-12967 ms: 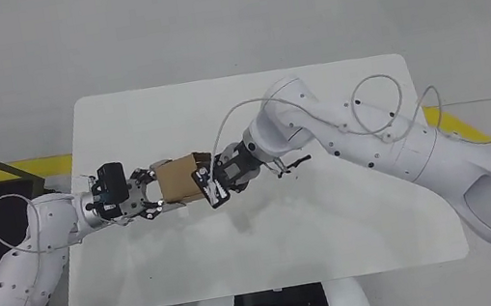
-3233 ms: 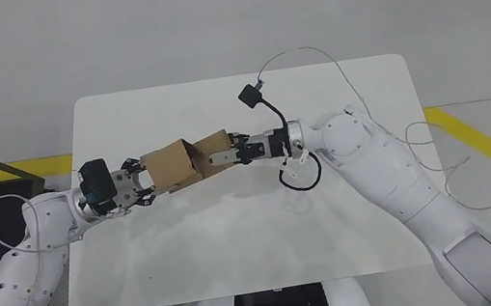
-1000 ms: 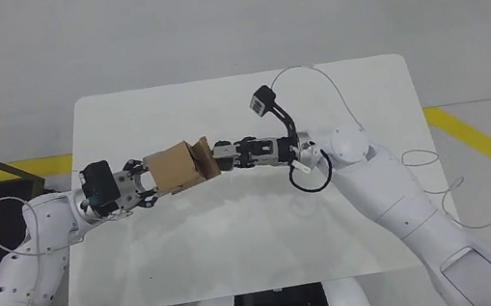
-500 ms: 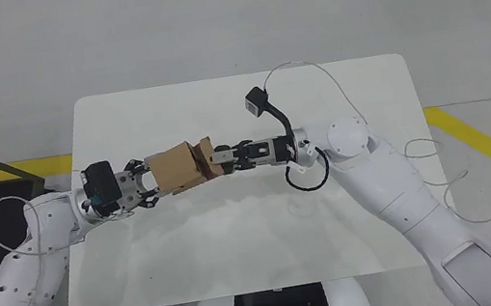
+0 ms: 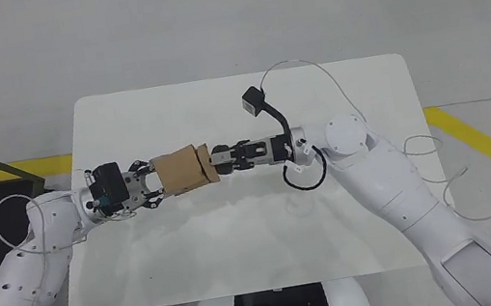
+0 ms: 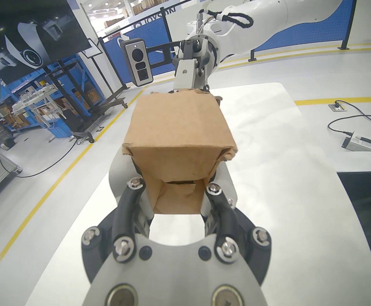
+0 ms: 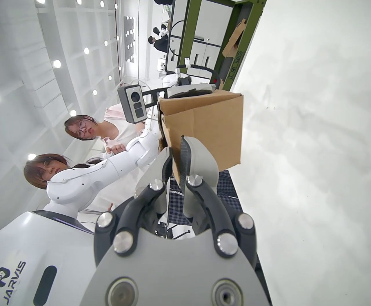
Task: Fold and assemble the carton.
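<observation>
— Where is the carton (image 5: 180,172)?
— Over the left-middle of the table (image 5: 336,226), between the two arms, which stretch out nearly level toward each other.
— And the grippers?
— The left gripper (image 6: 174,185) clamps the carton's body at its left end. The right gripper (image 7: 176,158) has its fingers pressed together on a thin cardboard edge at the right end.

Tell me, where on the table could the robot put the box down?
Bare table lies between the carton and the near edge, and again between the carton and the far edge. The middle is crowded: the left hand and right hand both grip the carton there.
</observation>
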